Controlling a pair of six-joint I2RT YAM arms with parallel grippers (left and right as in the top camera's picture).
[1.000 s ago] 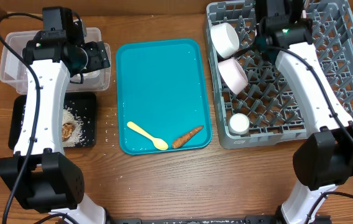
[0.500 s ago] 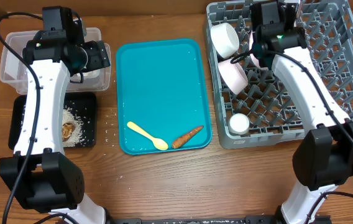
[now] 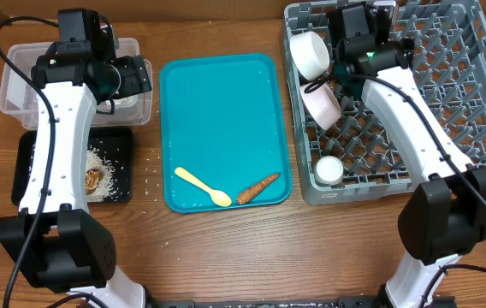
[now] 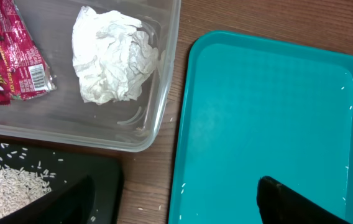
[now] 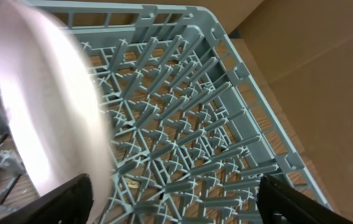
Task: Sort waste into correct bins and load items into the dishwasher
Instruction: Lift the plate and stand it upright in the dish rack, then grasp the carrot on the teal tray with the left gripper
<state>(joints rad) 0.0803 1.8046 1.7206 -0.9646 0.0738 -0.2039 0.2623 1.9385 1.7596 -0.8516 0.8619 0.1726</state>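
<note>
In the right wrist view the white-pink plate stands on edge in the grey dishwasher rack. It is just left of my open right gripper, and nothing lies between the fingers. From overhead that gripper hovers over the rack's far left, beside two bowls and the cup. My left gripper is open and empty above the seam between the clear tub and the teal tray. The tub holds the red wrapper and the napkin. The yellow spoon and carrot piece lie on the teal tray.
The black tray in front of the tub holds rice and a brown lump. A few grains are scattered on the wood between the trays. Brown cardboard stands behind the rack.
My right gripper has opened and let go of the plate, which now stands in the rack, and has shifted left. The left arm has not moved.
</note>
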